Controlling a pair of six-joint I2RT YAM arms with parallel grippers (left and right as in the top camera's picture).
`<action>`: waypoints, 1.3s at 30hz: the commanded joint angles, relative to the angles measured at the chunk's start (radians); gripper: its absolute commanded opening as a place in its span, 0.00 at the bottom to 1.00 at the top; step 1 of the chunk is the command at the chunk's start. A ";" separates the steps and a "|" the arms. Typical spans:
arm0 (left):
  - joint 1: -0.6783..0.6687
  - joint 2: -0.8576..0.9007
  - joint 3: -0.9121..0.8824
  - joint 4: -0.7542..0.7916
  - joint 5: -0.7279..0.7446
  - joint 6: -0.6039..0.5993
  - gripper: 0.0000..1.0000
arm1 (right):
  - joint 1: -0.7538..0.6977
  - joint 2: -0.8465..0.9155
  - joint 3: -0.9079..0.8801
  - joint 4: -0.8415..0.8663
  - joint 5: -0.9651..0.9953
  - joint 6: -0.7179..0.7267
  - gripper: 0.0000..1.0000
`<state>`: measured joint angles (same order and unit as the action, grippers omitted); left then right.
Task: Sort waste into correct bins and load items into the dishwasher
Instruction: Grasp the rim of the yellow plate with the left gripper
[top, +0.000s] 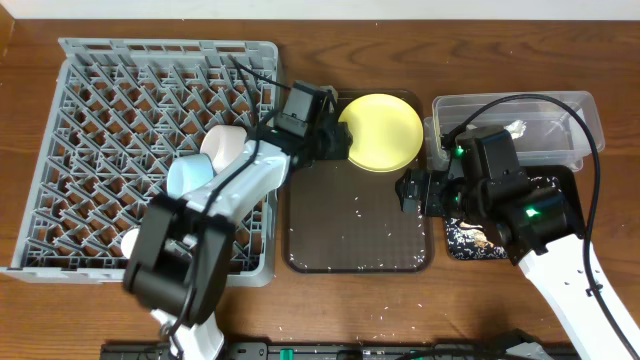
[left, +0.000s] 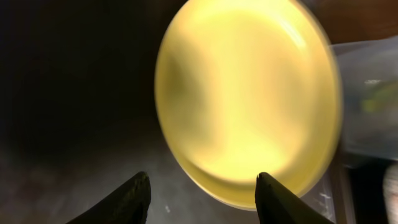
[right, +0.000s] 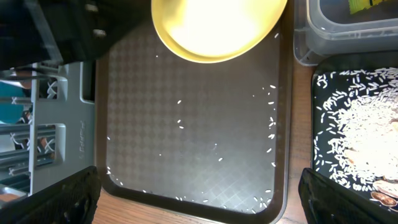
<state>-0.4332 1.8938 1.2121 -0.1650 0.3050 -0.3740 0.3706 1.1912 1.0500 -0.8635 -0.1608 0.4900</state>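
One plate (left: 249, 93), perhaps between left jaws

The blurred yellow plate (left: 249, 93) fills the middle toward 1 o'clock, its lower rim between the left end effector's (left: 202, 186) spread dark fingers at 6 o'clock.

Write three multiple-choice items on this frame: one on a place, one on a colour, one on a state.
1. Where is the plate?
A. on the black tray
B. on the brown tray
C. in the clear tub

2. What colour is the rack?
A. grey
B. red
C. white

3. The left gripper is:
A. open
B. shut on a bowl
C. shut on a wrapper

Key:
1 B: the overhead view shows the plate at the brown tray's top end.
2 A: its lattice is grey throughout.
3 A: the left wrist view shows its fingers wide apart, pinching nothing.
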 joint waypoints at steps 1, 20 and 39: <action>0.000 0.090 -0.001 0.047 -0.024 -0.040 0.55 | -0.003 0.000 -0.019 0.000 -0.001 0.003 0.99; -0.027 0.184 -0.001 0.071 -0.040 -0.072 0.24 | -0.003 0.061 -0.031 0.010 -0.001 0.003 0.98; 0.018 -0.294 0.002 -0.435 -0.156 0.081 0.08 | -0.003 0.061 -0.031 -0.022 -0.001 0.003 0.98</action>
<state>-0.4168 1.7336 1.2129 -0.5564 0.2188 -0.3553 0.3706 1.2507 1.0245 -0.8856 -0.1608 0.4900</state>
